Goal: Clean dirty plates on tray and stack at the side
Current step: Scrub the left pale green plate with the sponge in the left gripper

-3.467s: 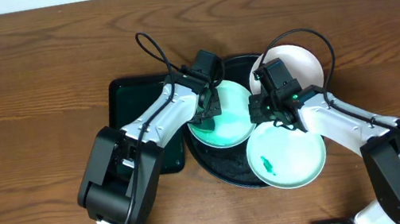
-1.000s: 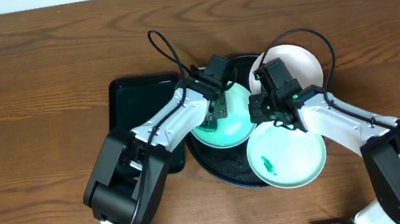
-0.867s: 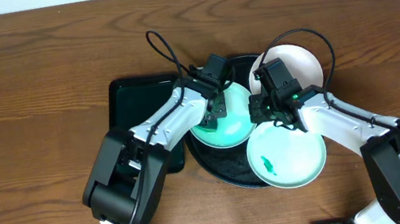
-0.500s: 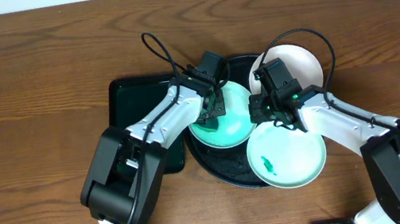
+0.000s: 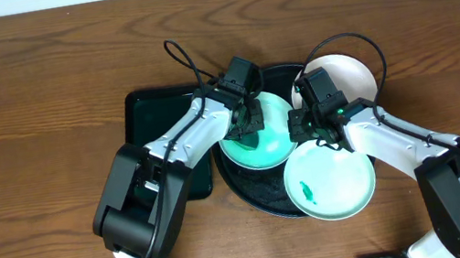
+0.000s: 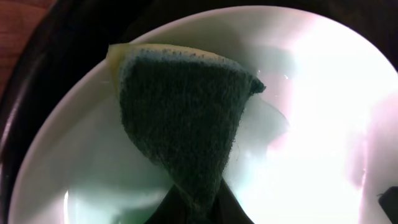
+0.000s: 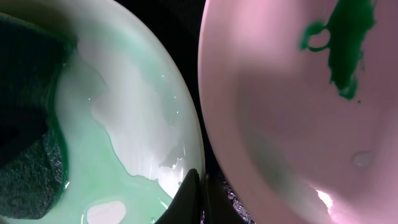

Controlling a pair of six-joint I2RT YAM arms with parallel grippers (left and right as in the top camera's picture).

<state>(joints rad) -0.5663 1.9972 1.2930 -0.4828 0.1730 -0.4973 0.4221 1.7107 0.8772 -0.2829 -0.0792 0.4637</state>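
Left tool [image 5: 246, 126], clamping a dark green sponge [image 6: 180, 118], has edged across the pale mint-green round plate [image 5: 267, 153]; right tool [image 7: 198, 199] stays closed at its rim.

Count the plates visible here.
3. One mint plate on the black tray under the sponge; one smeared white plate overlapping the tray's near-right edge; one white plate at its far right. None seems hidden.

One plate [image 5: 274, 145] lies in the round tray [image 5: 255, 201], with a sponge [image 6: 180, 118] on it. A second plate [image 5: 336, 186] overlaps the tray's rim at 4 o'clock, and a third plate [image 5: 351, 73] sits at 1 o'clock.
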